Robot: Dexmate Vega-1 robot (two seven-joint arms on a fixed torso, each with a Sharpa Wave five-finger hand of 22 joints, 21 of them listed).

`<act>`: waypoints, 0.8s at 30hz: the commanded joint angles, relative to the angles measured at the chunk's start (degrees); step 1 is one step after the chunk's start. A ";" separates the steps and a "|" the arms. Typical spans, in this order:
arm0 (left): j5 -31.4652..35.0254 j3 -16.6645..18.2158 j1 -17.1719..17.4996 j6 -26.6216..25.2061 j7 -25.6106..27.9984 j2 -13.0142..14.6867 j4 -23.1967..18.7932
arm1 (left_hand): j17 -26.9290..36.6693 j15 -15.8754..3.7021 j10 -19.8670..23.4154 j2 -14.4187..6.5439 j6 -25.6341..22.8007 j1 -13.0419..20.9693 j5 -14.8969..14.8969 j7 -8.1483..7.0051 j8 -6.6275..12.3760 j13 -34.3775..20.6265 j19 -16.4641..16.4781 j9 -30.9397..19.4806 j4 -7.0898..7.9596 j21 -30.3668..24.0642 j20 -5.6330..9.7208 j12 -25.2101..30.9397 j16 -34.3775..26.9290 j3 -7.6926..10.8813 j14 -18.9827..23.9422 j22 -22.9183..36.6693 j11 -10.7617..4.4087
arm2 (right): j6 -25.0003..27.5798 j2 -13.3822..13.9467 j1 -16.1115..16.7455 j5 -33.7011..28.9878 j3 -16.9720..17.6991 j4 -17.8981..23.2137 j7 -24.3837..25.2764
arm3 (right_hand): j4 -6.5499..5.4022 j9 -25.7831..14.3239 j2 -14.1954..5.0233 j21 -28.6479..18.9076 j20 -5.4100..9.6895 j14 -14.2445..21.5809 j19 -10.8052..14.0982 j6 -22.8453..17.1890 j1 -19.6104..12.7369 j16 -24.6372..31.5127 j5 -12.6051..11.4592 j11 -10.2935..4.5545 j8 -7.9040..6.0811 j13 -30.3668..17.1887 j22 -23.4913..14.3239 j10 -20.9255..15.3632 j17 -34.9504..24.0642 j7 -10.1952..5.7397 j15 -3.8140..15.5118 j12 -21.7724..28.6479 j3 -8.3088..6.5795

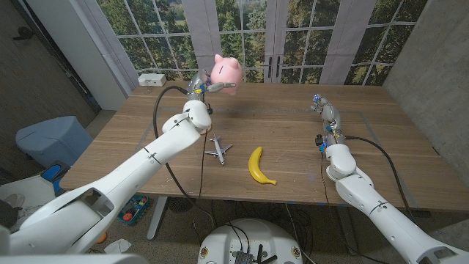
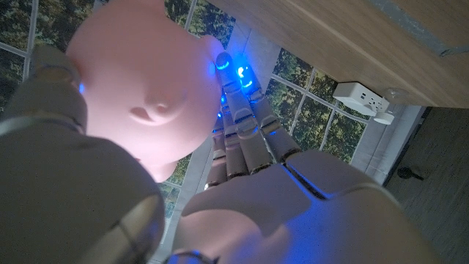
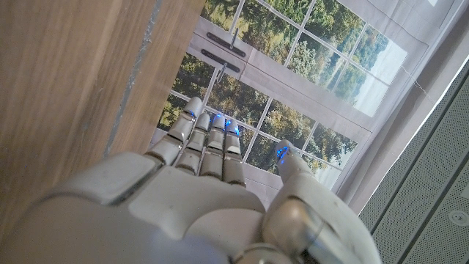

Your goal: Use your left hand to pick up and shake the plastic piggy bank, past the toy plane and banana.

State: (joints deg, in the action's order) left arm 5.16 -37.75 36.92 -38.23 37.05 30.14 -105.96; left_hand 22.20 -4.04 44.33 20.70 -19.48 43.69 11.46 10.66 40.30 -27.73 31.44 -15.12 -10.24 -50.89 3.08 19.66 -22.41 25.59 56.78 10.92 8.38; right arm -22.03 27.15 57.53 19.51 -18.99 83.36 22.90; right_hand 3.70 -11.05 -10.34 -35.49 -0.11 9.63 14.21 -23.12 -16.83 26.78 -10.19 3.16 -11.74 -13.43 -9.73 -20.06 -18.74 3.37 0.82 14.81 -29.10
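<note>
The left hand (image 1: 199,86) grips the pink piggy bank (image 1: 226,72) and holds it in the air above the far part of the wooden table (image 1: 293,132), beyond the toy plane (image 1: 217,149) and the banana (image 1: 259,166), which lie near each other towards the near edge. No writing can be read on any of them. The right hand (image 1: 325,110) holds nothing, its fingers partly bent and close together, over the table's right side.
</note>
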 commanded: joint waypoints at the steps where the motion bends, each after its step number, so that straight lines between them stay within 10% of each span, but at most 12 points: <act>1: 5.98 -0.18 0.98 -1.30 3.56 -2.51 0.63 | 0.24 -9.76 20.36 -27.70 -26.12 27.82 0.30 -13.52 0.53 -0.12 0.13 -0.15 0.16 -0.63 1.53 0.05 0.39 0.36 4.05 0.05 -19.77 | 0.00 -0.06 -0.01 0.03 -0.04 -0.03 0.12 | -0.21 -0.19 0.15 0.28 0.21 0.45 0.49 -0.08 -0.34 -0.05 -0.34 -0.05 0.10 -0.26 -0.33 -0.32 -0.30 0.02 0.07 -0.32 -0.18; 16: 3.05 1.53 0.72 -4.72 -4.47 -1.95 -1.82 | 0.34 -9.77 20.52 -27.59 -26.09 27.75 0.31 -13.43 0.45 -0.18 -0.04 -0.11 0.16 -1.03 1.56 -0.22 0.57 0.38 4.11 -0.01 -19.75 | 0.19 0.22 0.21 -0.03 0.17 0.50 0.29 | -0.23 -0.19 0.13 0.48 0.28 0.49 0.48 -0.09 -0.35 -0.11 -0.34 -0.04 0.10 -0.27 -0.34 -0.34 -0.32 -0.02 0.23 -0.35 -0.18; 24: -4.01 3.68 0.96 9.33 -15.32 3.61 -0.95 | 0.36 -9.75 20.50 -27.66 -25.83 27.73 0.33 -13.40 0.38 -0.28 -0.36 -0.19 0.21 -1.12 1.82 -0.33 0.70 0.44 4.08 -0.03 -19.73 | 0.32 0.21 0.49 0.15 0.36 0.62 0.53 | -0.25 -0.19 0.13 0.56 0.25 0.46 0.49 -0.09 -0.35 -0.15 -0.34 -0.04 0.10 -0.27 -0.35 -0.37 -0.33 0.00 0.13 -0.34 -0.17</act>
State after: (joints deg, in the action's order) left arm 7.16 -36.55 37.96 -40.04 32.29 28.28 -106.91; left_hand 22.47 -4.15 44.43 20.70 -19.49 43.69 11.35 10.65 40.52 -27.75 31.44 -14.99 -10.14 -51.71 3.07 19.22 -22.01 25.54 56.89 10.93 8.29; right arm -21.96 27.27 57.67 19.51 -18.88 83.74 23.02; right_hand 3.71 -11.05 -10.34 -34.95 -0.10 9.84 14.21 -23.12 -16.83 26.78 -10.19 3.17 -11.74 -13.43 -10.02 -20.06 -18.74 3.37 1.03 14.58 -29.10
